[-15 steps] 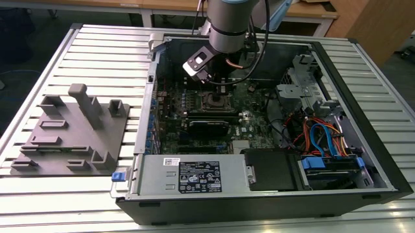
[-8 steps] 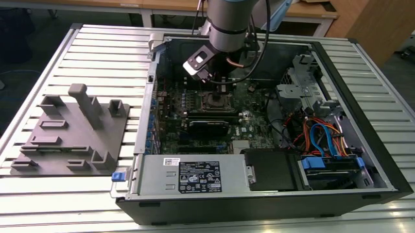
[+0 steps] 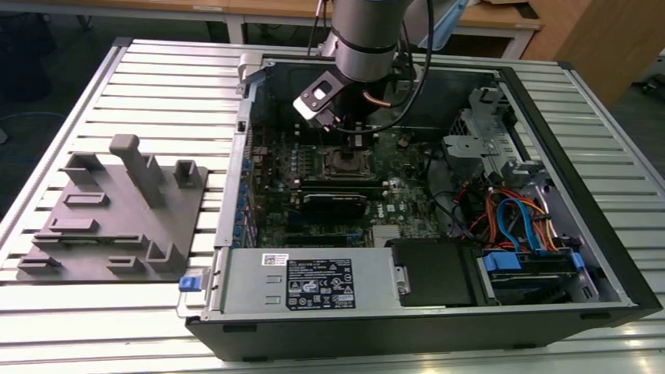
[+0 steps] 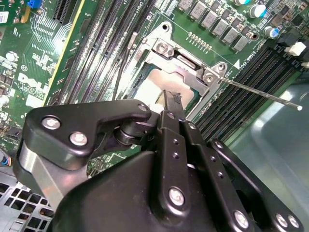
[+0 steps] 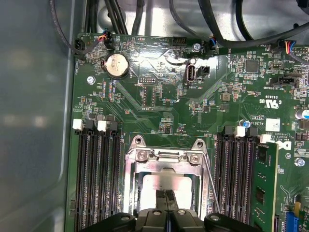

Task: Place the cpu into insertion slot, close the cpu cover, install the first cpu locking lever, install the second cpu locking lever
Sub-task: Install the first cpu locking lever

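Note:
My gripper [image 4: 172, 99] is shut, its two fingertips pressed together with nothing visible between them. It stands right over the cpu [image 4: 150, 83], whose dull silver top shows in the insertion slot [image 5: 163, 180]. The cpu cover [image 5: 164, 157], a silver frame, lies around the cpu [image 5: 161, 182] in both wrist views. One thin locking lever [image 4: 260, 94] sticks out from the socket's corner over the black memory slots; it appears as a thin rod [image 5: 211, 186] beside the socket. In the exterior view the gripper [image 3: 353, 146] hangs just above the socket [image 3: 345, 164] inside the open computer case.
Long black memory slots [image 5: 96, 179] flank the socket on both sides. A memory module sits near the socket, with cable bundles [image 3: 509, 218] and a drive cage toward the exterior view's right. A grey fixture plate [image 3: 114, 214] lies on the table outside the case.

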Action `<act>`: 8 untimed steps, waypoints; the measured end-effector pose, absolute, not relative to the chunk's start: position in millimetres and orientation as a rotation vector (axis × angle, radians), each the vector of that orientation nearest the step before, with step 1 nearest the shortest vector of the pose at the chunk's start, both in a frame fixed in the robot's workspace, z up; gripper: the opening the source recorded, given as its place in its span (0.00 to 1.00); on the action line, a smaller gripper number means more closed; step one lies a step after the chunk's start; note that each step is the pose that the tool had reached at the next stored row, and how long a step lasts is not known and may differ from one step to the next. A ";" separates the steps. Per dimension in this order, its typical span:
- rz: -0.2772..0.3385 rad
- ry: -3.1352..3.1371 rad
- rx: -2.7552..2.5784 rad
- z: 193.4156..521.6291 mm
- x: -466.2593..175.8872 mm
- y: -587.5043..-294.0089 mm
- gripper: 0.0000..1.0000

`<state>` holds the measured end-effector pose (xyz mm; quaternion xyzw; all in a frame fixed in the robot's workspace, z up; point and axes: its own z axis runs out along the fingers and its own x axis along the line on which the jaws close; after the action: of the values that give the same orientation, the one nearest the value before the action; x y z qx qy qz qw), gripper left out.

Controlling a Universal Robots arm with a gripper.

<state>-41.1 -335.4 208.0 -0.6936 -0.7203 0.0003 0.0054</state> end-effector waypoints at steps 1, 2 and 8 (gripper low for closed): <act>0.001 -2.255 -2.172 208.1 -41.1 -335.4 0.10; 0.001 -2.255 -2.172 208.1 -41.1 -335.4 0.10; 0.001 -2.255 -2.172 210.2 -41.1 -335.4 0.10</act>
<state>-41.1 -335.4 210.2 -0.6937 -0.7203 0.0004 0.0054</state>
